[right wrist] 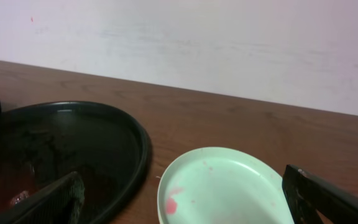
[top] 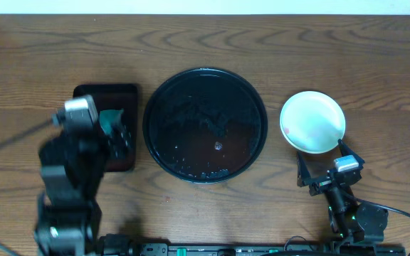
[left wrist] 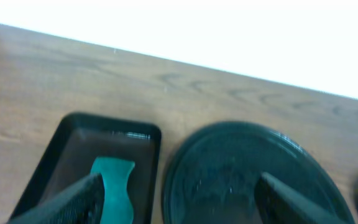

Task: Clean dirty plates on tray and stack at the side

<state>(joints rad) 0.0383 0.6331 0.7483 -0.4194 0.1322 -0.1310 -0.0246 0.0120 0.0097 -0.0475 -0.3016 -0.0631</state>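
While the only plate [top: 312, 121] in view, pale green and red-smeared, sits on the wooden bench [top: 205, 43] just right of the plateless black tray [top: 176, 107], presumably its stacking spot, the right claw [top: 322, 158] gapes wide beside it, the left claw [left wrist: 180, 200] hangs less widely open near a teal sponge [left wrist: 114, 186]; pale wall [right wrist: 229, 43] behind.
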